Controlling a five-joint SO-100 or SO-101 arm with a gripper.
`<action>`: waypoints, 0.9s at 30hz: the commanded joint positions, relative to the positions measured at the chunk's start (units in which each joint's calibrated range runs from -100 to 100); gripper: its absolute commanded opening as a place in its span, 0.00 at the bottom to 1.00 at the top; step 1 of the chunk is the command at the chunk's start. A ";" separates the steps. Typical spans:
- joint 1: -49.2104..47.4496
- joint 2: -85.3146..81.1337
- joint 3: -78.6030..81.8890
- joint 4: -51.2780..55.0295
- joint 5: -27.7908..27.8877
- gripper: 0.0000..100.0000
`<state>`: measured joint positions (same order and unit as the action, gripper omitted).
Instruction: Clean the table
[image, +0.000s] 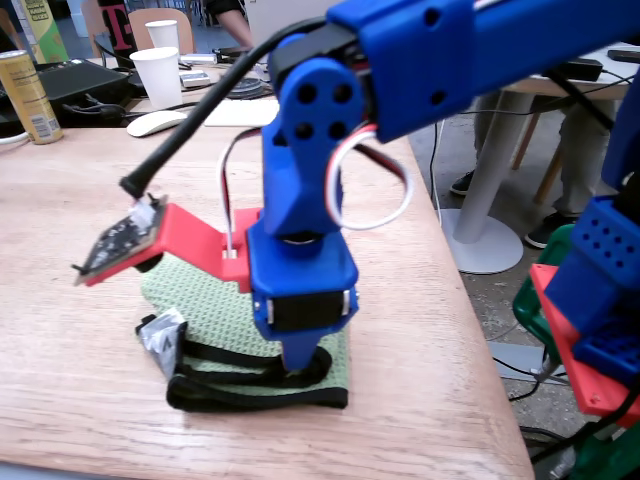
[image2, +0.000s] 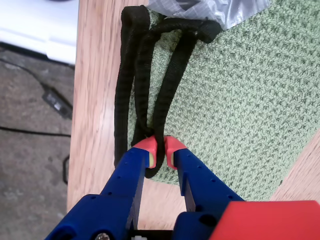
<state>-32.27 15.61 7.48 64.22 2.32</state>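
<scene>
In the wrist view the gripper (image2: 158, 150) is pinched narrow on a loop of the black strap (image2: 142, 75), red tips touching the green cloth (image2: 240, 110). The cloth lies near the front edge of the table (image: 80, 380), strap along its near side. To wipe well, I judge the arm should keep its clamp firm, press lightly down and drag slowly so the cloth lies flat. On the left end of the cloth lies crumpled silver tape (image: 162, 335). Farther back stand a yellow can (image: 27, 95) and white cups (image: 160, 75).
</scene>
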 joint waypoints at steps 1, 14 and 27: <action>0.46 4.03 -9.70 -1.01 0.29 0.01; 18.39 21.10 -41.04 -0.84 1.22 0.01; 30.92 19.47 -30.94 7.53 2.78 0.01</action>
<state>-1.93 37.40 -27.68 71.35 5.01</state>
